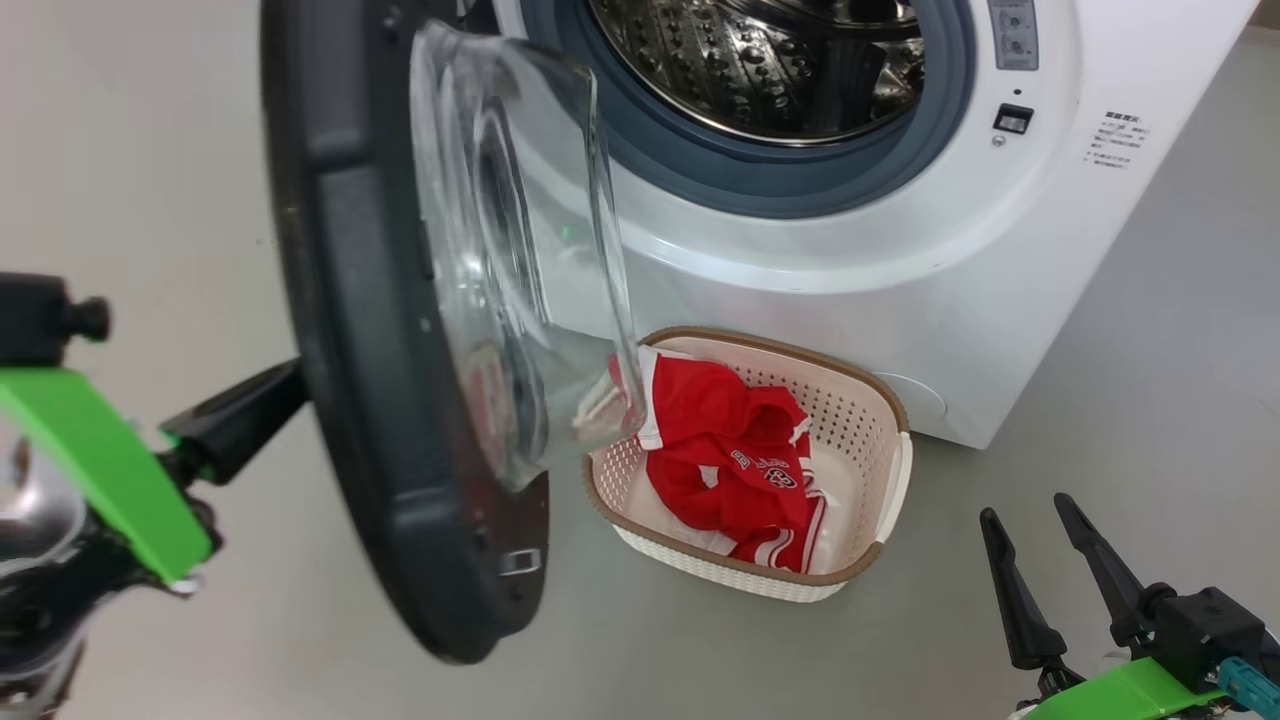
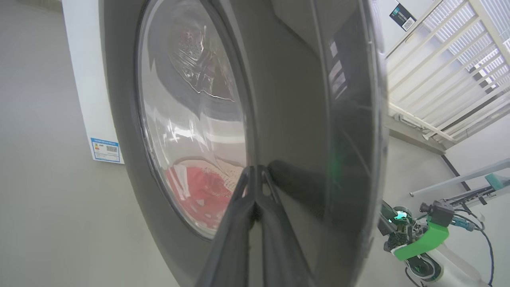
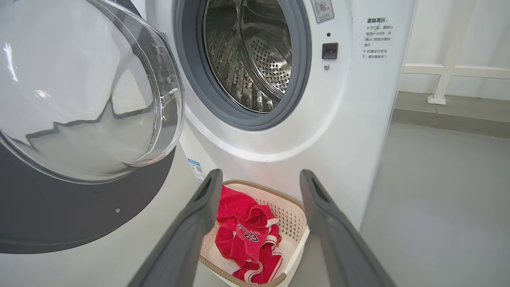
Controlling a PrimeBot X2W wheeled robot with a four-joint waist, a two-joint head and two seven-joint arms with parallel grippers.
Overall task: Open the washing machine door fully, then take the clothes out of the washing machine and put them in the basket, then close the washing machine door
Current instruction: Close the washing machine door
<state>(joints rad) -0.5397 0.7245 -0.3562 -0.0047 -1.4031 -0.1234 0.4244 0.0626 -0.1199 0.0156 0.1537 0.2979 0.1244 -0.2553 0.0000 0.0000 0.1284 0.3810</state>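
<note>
Closed left gripper [image 2: 255,172] tip-first against the washing machine door [image 2: 303,99]; wide right gripper [image 1: 1027,510] near the basket [image 1: 884,385].

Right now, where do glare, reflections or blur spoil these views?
Head view: the clear bowl of the washing machine door warps the clothes and basket rim behind it; the near left arm is blurred. Left wrist view: the glossy door mirrors the shut left tool, and wide-angle bending curves its rim. Right wrist view: sharp, evenly lit, with bright glare streaks on the bowl.
</note>
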